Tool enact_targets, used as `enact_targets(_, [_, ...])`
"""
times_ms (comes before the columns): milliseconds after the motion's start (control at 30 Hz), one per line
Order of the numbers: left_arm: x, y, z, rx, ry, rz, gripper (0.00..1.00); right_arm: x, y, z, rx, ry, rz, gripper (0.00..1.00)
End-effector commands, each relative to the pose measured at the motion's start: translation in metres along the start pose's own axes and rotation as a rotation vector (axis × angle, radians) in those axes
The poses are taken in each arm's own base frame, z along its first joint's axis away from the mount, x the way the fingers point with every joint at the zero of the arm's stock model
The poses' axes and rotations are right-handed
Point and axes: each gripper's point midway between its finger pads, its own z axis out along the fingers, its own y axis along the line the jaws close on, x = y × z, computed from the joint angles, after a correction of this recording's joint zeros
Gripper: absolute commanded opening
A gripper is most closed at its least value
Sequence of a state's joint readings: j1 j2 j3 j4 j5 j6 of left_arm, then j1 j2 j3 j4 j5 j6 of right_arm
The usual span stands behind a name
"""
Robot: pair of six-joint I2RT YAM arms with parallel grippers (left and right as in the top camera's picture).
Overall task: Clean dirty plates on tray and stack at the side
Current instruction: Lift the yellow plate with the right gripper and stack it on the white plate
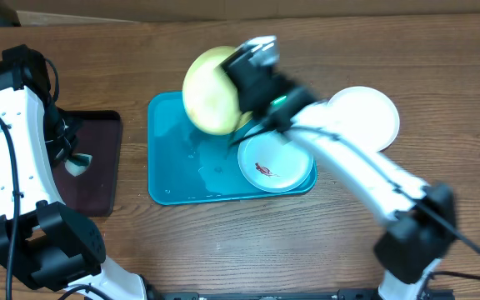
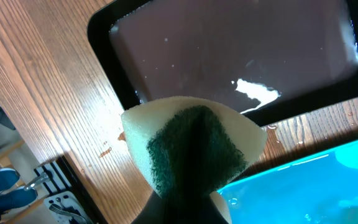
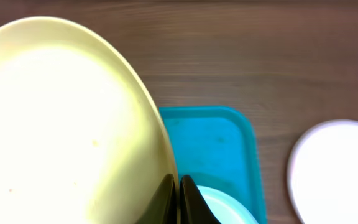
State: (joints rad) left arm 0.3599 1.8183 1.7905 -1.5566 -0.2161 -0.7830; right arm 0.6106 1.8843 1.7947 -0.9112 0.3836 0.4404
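**Right arm holds the yellow plate on edge over the tray; left arm holds a sponge at the side.**

Overhead: the right gripper (image 1: 238, 79) is clamped on the rim of the yellow plate (image 1: 209, 92), which tilts above the tray's (image 1: 173, 167) far rim. A white plate (image 1: 275, 164), with a red smear, lies in the tray's near right corner. Another white plate (image 1: 365, 117) sits on the table (image 1: 223, 250) right of the tray, apart from it. The left gripper (image 1: 73, 157) pinches a sponge (image 1: 79, 166) over the black tray (image 1: 98, 137). Left wrist: the sponge's green scrub face and cream foam show, folded between closed fingers, along with wet glints on the black tray. A strip of bare wood separates the two trays' rims. Right wrist: the fingers meet tight on the yellow plate's rim and its face shows faint specks. Bare table lies beyond the tray's edge and around the white plate there.
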Motion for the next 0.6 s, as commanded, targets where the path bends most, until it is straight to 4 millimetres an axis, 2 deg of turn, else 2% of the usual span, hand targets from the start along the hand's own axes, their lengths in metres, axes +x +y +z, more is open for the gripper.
enact_targets(0, [0.001, 0.000, 0.003, -0.009, 0.009, 0.001, 0.04, -0.015, -0.057, -0.003, -0.047, 0.093, 0.190, 0.04])
enact_targets(167, [0.002, -0.002, 0.003, 0.000, 0.014, 0.000, 0.04, 0.009, -0.172, 0.020, 0.156, 0.225, 0.349, 0.04])
enact_targets(300, [0.001, -0.003, 0.003, 0.002, 0.011, -0.001, 0.04, 0.033, -0.238, 0.032, 0.226, 0.295, 0.487, 0.04])
enact_targets(433, [0.000, -0.003, 0.003, 0.005, 0.008, -0.001, 0.04, 0.059, -0.282, 0.044, 0.246, 0.344, 0.606, 0.04])
enact_targets(567, [0.000, -0.003, 0.003, 0.006, 0.007, -0.002, 0.04, 0.085, -0.306, 0.056, 0.261, 0.367, 0.670, 0.04])
